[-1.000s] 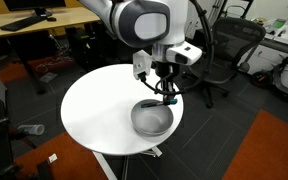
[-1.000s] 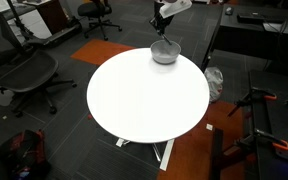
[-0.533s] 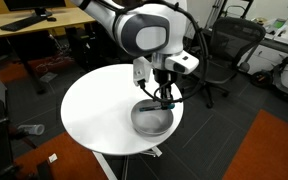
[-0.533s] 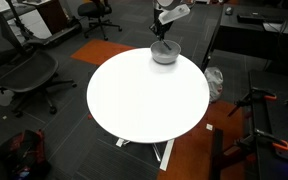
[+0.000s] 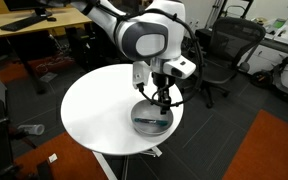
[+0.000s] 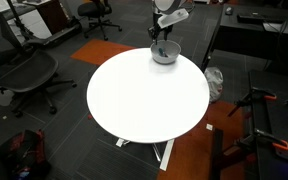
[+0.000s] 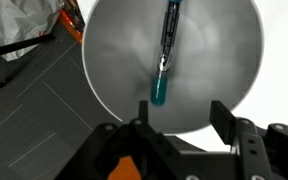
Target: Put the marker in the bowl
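1 marker [image 7: 167, 50] inside 1 bowl [image 7: 114, 70]; end effector [image 7: 181, 125] released, jaws wide, abv bowl.

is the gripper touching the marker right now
Apart. The wrist view shows the marker lying on the floor of the bowl, while the gripper is open, its fingers spread to either side and clear of the marker's teal end.
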You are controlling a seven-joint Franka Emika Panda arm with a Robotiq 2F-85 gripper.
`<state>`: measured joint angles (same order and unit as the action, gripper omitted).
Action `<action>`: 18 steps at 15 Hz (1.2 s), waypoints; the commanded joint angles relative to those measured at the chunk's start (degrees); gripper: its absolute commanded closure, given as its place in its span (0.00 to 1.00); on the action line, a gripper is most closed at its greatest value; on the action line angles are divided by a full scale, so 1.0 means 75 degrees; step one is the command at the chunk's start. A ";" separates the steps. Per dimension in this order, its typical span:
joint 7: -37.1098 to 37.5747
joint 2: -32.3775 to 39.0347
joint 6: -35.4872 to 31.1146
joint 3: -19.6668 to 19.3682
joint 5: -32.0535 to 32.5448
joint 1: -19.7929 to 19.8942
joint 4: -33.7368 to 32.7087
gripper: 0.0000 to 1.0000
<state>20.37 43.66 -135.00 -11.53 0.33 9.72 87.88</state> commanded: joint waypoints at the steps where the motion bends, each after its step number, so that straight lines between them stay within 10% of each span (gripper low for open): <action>1: -0.0358 -0.0277 0.0113 0.0206 -0.0265 0.0005 0.0068 0.03; 18: -0.0778 -0.1914 0.1626 0.0566 -0.0265 -0.0422 0.0832 0.00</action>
<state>14.69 29.23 -122.89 -6.94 -1.45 6.81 94.26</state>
